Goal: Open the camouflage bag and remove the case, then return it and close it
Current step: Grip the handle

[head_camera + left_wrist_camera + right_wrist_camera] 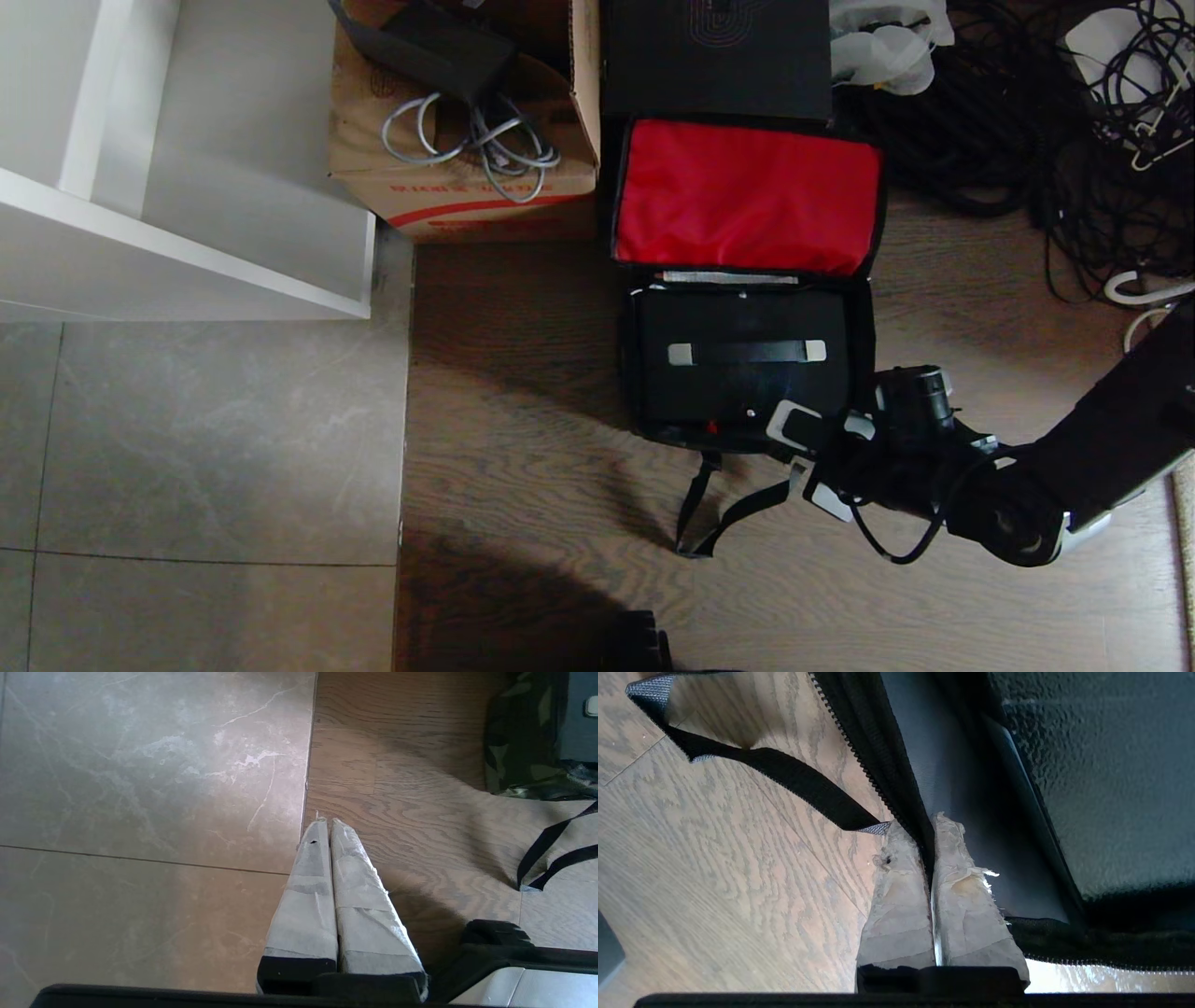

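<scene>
Now the floor (523,420) is wood under the bag (747,280) and grey tile on the robot's left. The bag lies open on the wood, its red-lined lid (747,196) folded back against a taller black box (714,56). Beside that box stands a cardboard box (467,121) with grey cables. The case (742,369) lies inside the bag, handle (747,352) facing up. A black strap (719,513) trails from the bag's near edge over the floor.

The right hand (927,833) is at the bag's near right corner, and its two fingers (901,891) are pressed together on the bag's black zipper edge (878,765). The left hand (324,823) hangs over the floor at the tile-wood seam, fingers closed on nothing, apart from the bag.
</scene>
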Robot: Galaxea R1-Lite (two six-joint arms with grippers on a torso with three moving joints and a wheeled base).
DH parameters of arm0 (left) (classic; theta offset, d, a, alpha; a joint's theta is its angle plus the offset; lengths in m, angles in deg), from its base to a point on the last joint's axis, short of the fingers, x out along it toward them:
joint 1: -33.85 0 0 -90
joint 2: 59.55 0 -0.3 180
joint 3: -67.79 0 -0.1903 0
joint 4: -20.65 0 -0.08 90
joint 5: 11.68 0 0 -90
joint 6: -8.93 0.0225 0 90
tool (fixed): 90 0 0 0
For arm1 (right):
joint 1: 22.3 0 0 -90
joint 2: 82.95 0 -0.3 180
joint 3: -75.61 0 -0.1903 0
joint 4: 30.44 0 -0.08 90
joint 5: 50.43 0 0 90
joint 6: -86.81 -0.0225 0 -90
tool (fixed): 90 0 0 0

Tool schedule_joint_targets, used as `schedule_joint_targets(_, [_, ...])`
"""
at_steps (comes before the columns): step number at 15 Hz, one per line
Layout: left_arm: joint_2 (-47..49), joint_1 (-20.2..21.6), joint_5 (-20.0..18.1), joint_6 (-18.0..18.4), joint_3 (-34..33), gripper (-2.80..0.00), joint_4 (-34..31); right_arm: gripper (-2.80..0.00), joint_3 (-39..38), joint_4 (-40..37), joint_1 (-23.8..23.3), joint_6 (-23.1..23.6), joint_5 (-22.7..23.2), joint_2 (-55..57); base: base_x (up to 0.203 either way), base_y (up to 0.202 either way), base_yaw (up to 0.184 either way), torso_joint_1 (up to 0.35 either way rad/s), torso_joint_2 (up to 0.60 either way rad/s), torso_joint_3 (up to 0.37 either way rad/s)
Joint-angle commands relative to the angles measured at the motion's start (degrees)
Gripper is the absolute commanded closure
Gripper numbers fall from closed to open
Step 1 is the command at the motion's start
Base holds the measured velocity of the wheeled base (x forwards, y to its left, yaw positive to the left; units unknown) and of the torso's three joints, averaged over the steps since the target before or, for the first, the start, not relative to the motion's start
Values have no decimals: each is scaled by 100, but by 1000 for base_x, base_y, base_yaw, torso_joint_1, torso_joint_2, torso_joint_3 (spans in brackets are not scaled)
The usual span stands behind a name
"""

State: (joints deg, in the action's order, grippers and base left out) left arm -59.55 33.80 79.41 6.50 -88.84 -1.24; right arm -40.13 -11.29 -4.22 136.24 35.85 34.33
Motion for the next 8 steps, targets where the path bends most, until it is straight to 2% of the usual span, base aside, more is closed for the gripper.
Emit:
schedule_joint_targets(1, [0,4,-3,-4,-52,0,2,0,-42,-97,57,-274,-16,-197,0,0,0,0,0,0])
schedule_joint_targets(5, [0,2,5,-4,-48,0,-1,0,-3,-1065,668,-1291,-319,-581,0,0,0,0,0,0])
schedule_joint_targets(8, [0,-4,5,-4,-44,0,2,0,20,-1306,1049,-1725,-530,-659,0,0,0,0,0,0])
